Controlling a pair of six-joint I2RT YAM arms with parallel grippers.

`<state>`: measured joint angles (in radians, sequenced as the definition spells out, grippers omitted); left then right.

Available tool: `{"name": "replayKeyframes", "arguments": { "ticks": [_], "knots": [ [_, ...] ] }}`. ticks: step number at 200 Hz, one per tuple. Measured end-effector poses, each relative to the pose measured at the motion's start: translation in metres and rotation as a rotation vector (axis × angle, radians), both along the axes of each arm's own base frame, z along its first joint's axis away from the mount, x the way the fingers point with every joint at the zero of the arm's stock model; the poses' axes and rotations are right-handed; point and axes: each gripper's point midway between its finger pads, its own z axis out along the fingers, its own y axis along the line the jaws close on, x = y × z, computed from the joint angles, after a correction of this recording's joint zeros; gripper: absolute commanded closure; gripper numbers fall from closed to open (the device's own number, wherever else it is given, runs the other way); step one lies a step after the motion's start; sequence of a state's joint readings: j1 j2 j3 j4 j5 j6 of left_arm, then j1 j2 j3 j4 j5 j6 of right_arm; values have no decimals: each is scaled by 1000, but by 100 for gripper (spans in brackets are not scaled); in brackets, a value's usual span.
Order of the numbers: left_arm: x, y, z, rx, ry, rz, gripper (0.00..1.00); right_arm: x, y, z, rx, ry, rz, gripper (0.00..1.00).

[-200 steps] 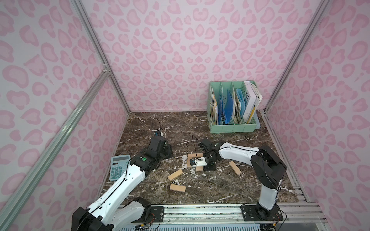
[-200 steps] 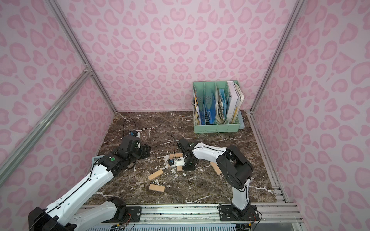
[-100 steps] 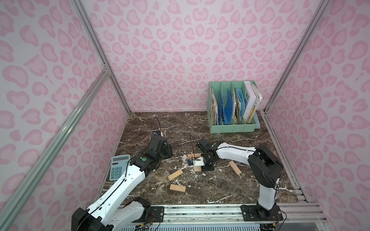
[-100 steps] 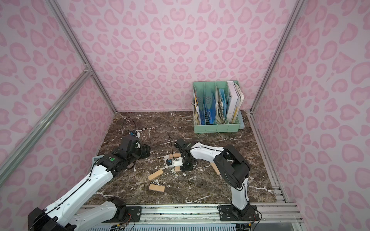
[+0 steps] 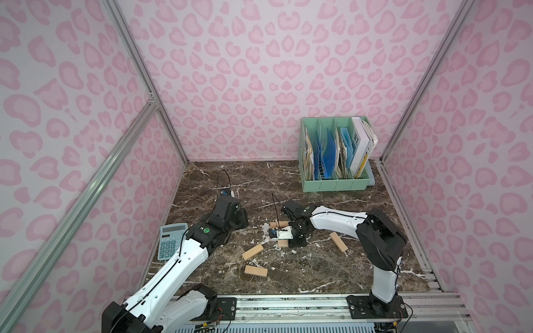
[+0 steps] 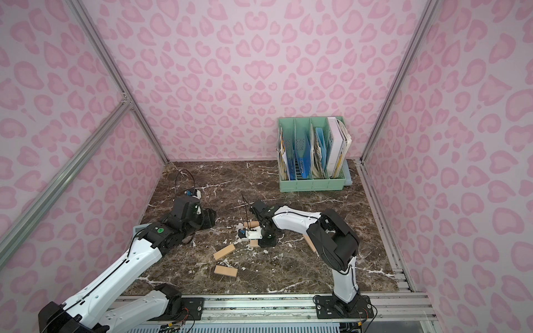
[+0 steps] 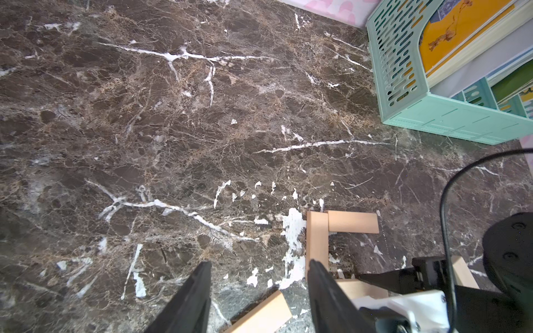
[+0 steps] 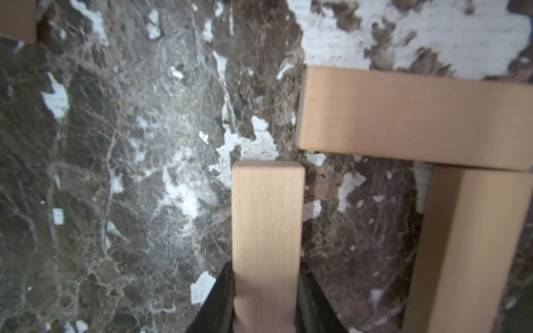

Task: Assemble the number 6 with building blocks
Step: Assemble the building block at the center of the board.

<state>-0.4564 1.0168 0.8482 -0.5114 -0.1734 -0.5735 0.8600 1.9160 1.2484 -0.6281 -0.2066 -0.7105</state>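
A pale wooden plank [image 8: 266,230] is pinched along its long sides between the black fingers [image 8: 219,299] of the right gripper [image 8: 265,269], near the middle of a dark marble table [image 5: 302,268]. Its free end sits just beside the corner of a second plank [image 8: 412,118]; whether the two touch cannot be told. The second plank meets a third plank [image 8: 461,245] at a right angle, making an L. In both top views the right arm's wrist and its white camera mount [image 5: 281,234] cover most of this group. Three more planks lie loose on the table: a tilted plank [image 5: 253,251] toward the left arm, a front plank [image 5: 255,271] nearer the table's front edge, and a side plank [image 5: 339,242] beyond the right arm. The left gripper [image 7: 259,263] is raised well above the table near the L, its fingers spread with nothing between them. In the left wrist view one fingertip [image 7: 326,288] hides the end of the second plank. A grey-blue calculator [image 5: 171,240] lies at the table's left edge, beside the left arm. A green file rack [image 5: 336,183] holding papers stands in the back right corner, well apart.
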Motion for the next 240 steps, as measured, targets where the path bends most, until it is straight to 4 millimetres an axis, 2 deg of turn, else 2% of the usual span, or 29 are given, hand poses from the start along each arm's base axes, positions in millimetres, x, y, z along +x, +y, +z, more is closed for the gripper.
{"name": "replayKeyframes", "arguments": {
  "ticks": [181, 218, 240],
  "knots": [
    [-4, 2, 0, 2, 8, -2, 43, -2, 6, -1, 11, 0, -21, 68],
    [-4, 2, 0, 2, 7, -1, 42, -3, 8, -1, 14, 2, -28, 59],
    [-4, 2, 0, 1, 8, 0, 43, -4, 8, -1, 14, 8, -28, 50]
  ]
}}
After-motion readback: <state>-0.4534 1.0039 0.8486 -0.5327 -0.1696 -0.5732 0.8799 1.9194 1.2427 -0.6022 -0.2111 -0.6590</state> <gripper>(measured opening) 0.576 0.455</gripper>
